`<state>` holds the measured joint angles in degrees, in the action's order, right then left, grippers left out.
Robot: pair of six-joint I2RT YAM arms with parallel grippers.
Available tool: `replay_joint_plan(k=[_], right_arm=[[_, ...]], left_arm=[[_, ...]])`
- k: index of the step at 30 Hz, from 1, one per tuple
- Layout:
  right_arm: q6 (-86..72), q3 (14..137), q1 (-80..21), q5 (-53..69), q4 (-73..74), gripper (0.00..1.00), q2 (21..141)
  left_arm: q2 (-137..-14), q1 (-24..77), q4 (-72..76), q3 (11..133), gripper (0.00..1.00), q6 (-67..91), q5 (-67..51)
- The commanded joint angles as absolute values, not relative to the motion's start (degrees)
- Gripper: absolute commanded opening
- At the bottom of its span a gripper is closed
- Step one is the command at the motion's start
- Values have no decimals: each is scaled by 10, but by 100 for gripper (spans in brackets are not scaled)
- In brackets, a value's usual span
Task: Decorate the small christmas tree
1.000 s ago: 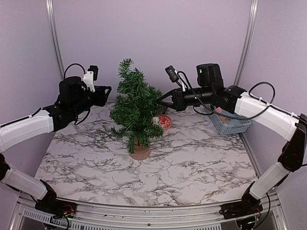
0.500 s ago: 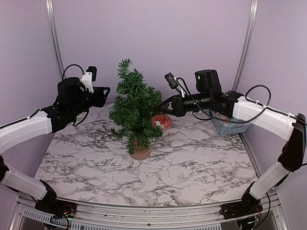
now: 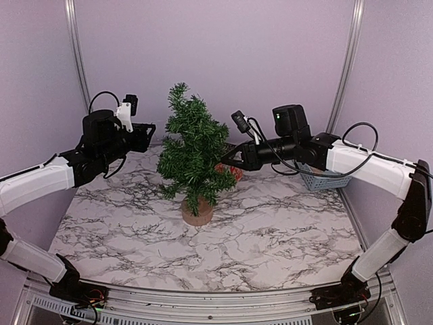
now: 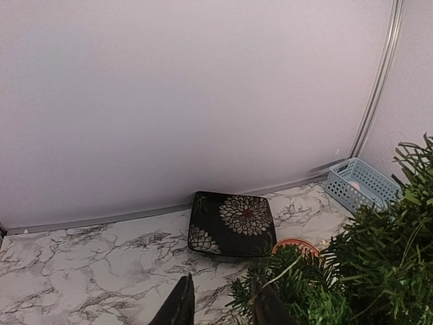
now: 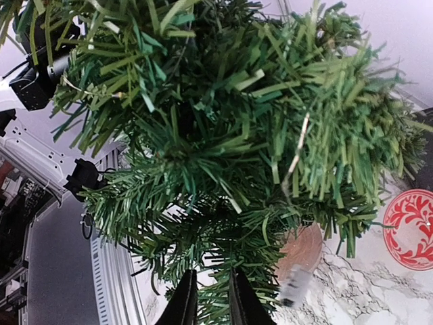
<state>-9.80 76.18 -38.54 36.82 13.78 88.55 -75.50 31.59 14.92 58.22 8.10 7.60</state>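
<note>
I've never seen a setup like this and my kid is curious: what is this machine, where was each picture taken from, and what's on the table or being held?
These are two robot arms bolted to a marble table, the left arm and the right arm. Each ends in two fingers. The wide picture comes from a fixed camera above and behind them. The other two come from small cameras on the wrists. On the table are a small Christmas tree, a blue basket, a dark flowered plate and a red round dish. The left fingers hover beside the tree, apart and empty. The right fingers sit slightly apart among the needles, with nothing clearly held.
</note>
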Motion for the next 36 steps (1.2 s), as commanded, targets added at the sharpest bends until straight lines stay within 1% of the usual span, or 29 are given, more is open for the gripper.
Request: replay_joint_plan(k=[1,4,6,10,14,19,24,29,36], right_arm=[[-77,757,-378,342,130,20,868],[-73,750,-375,335,127,22,853],[-71,744,-369,334,121,24,841],[-71,728,-360,335,105,31,821],[-71,715,-352,338,95,34,809],[-77,694,-342,346,82,39,796],[-91,652,-339,339,68,42,775],[-141,564,-339,338,9,48,744],[-218,431,-339,332,-105,49,735]], left_arm=[[-752,313,151,576,34,73,82],[-741,313,151,570,46,73,86],[-730,313,149,564,52,75,88],[-711,312,143,551,59,82,87],[-696,309,136,538,64,92,73],[-677,299,134,515,68,110,41],[-661,285,137,478,68,130,37],[-656,277,150,436,67,151,30],[-641,277,193,347,65,189,27]])
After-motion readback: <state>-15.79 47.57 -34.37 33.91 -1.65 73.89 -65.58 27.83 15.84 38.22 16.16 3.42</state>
